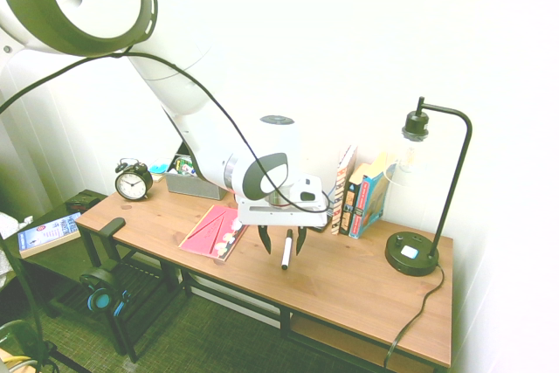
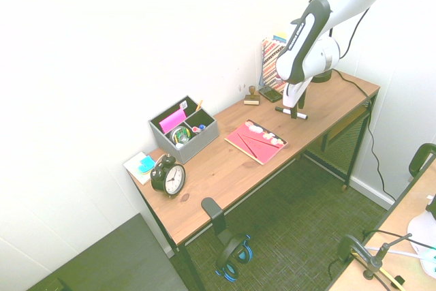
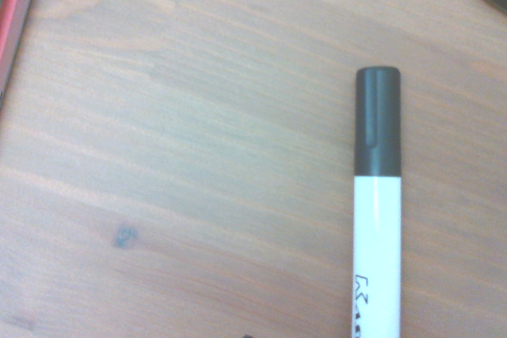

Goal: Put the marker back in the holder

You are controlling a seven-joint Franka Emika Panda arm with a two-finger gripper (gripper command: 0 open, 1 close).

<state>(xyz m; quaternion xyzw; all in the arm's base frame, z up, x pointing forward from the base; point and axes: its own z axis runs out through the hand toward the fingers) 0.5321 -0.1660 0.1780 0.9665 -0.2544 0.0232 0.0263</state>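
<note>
The gripper (image 1: pixel 282 245) hangs just above the desk (image 1: pixel 349 286) with its 2 fingers spread either side of the marker (image 1: pixel 286 249), apparently not yet clamped on it, though the first exterior view is too coarse to be sure. The marker lies flat on the wood, between the red folder (image 2: pixel 257 140) and the books (image 1: pixel 360 196), well apart from the holder (image 2: pixel 182 128). A closure off the barrel's middle could tip or roll the marker away. The carry also crosses the folder.
</note>
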